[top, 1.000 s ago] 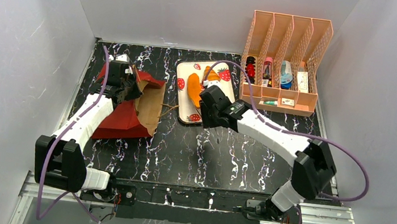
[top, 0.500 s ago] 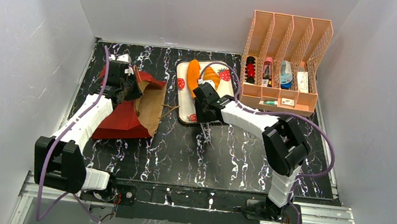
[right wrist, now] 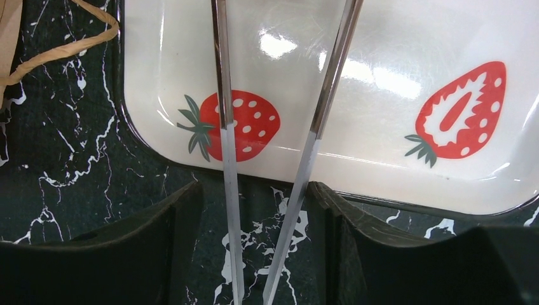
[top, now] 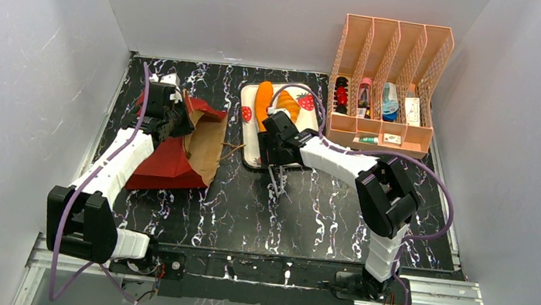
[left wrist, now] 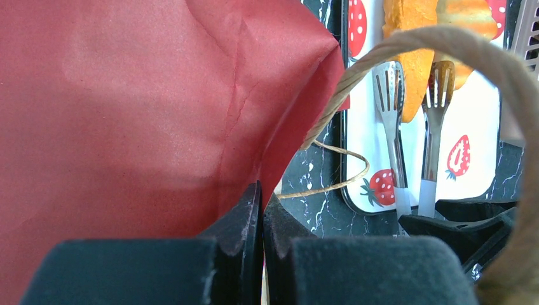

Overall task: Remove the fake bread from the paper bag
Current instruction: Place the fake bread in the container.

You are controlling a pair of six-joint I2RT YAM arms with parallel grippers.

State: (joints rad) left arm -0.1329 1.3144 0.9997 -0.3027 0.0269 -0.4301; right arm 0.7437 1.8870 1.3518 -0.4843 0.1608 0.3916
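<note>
Two tools, one paper bag [top: 179, 145], fake bread [top: 264, 103] on tray.
Top view: left tool [top: 166, 120] at the bag's mouth; right tool [top: 277, 149] over the strawberry tray's [top: 246, 135] near edge, bread beyond it. Left wrist: fingers [left wrist: 245, 219] fully closed, pinching the red bag wall; twine handle [left wrist: 407, 47] loops ahead. Right wrist: fingers [right wrist: 181, 213] parted around the metal tongs [right wrist: 305, 159], arms spread between them; grip cannot be told.

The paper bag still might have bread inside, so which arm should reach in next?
Probably the right: its gripper is open around the tongs, standing over the tray. The left gripper is pinching the paper bag.
</note>
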